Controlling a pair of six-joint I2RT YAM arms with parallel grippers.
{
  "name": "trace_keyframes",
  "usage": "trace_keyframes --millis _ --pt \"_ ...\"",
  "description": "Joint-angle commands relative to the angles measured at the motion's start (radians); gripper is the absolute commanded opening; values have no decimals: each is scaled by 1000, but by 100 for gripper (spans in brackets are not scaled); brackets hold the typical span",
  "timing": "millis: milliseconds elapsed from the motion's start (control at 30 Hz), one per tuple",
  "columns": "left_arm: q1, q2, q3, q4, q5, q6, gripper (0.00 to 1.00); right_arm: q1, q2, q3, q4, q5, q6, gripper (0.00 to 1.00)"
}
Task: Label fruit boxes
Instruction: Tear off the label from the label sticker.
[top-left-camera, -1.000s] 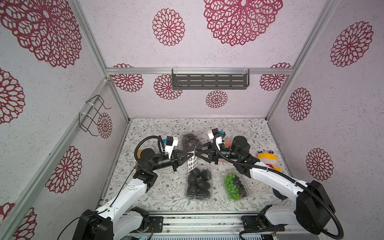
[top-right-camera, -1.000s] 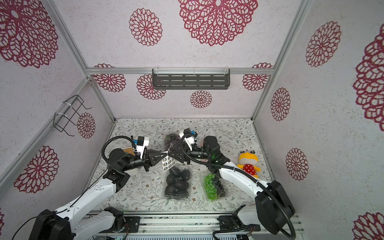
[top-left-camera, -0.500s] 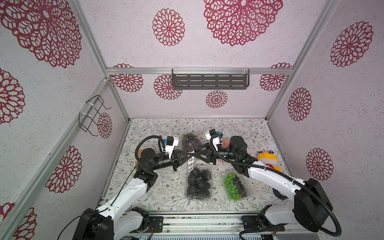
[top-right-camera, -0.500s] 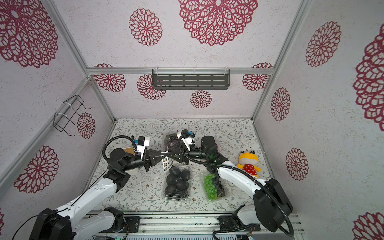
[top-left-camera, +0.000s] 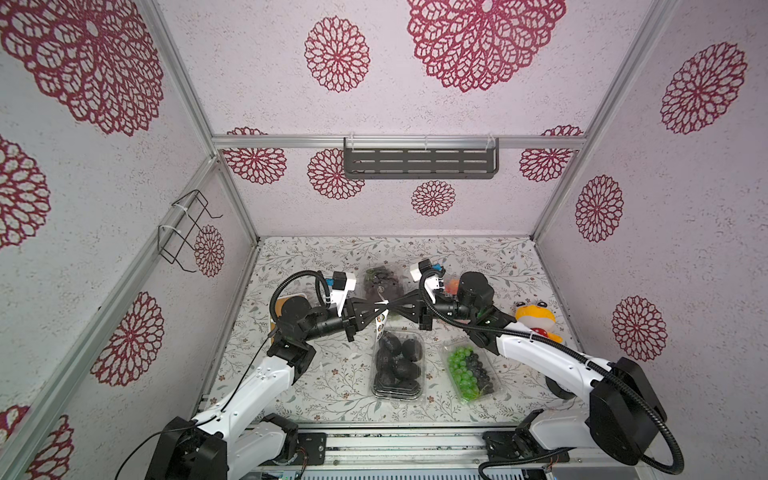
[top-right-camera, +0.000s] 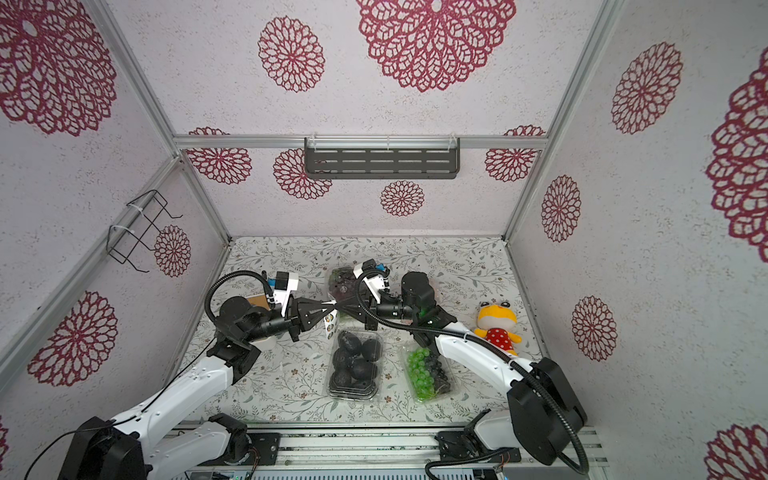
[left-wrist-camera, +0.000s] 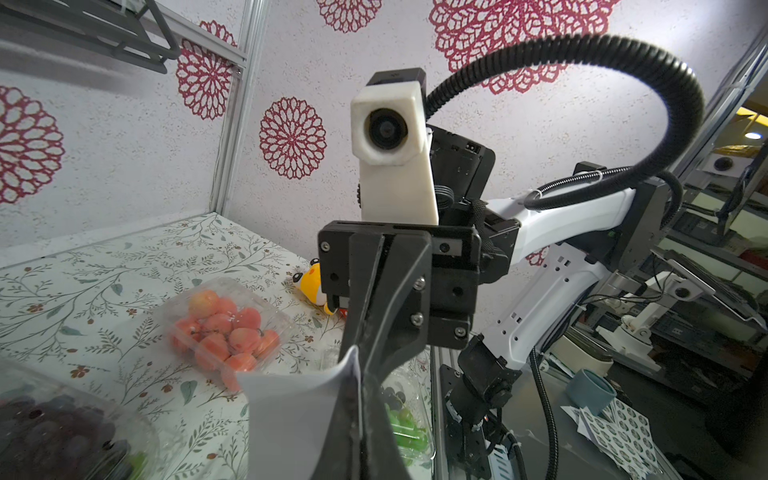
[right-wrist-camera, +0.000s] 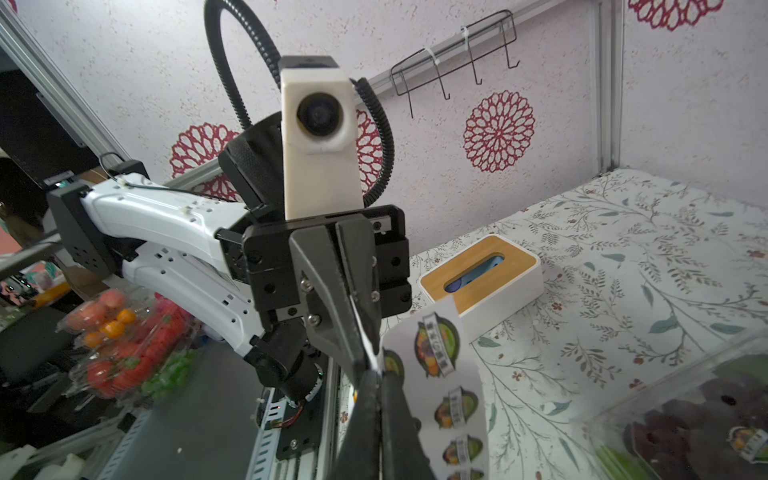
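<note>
Two sit nearest me on the table (top-left-camera: 340, 386): the black-fruit box (top-left-camera: 398, 365) and the green-and-black grape box (top-left-camera: 471, 374), side by side. Their long axes run front to back, the grape box slightly skewed. Above them, the left gripper (top-left-camera: 383, 310) is clamped on the sticker sheet (top-left-camera: 380, 325). The right gripper (top-left-camera: 391, 306) is pinched together on the sheet's top edge, tip to tip with the left. My worry is that both grip paper, so pulling tears the sheet or drags it free rather than peeling one sticker. Beyond lie the purple grape box (top-left-camera: 382, 280) and the box of round red-orange fruit; I cannot judge their axes.
</note>
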Motion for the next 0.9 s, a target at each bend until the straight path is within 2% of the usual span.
trace_keyframes --millis 0,633,800,867 --pt "-1 -24 -3 25 23 -3 0 -9 -32 31 -15 34 -29 1" --pt "0 -48 -9 -24 -23 8 0 -43 -102 -29 8 20 -15 0" --pt "2 -46 -5 -62 -85 23 0 -43 -112 -35 4 26 -19 0" --pt "2 -51 2 -108 -155 35 0 -42 -121 -33 -13 38 -25 0"
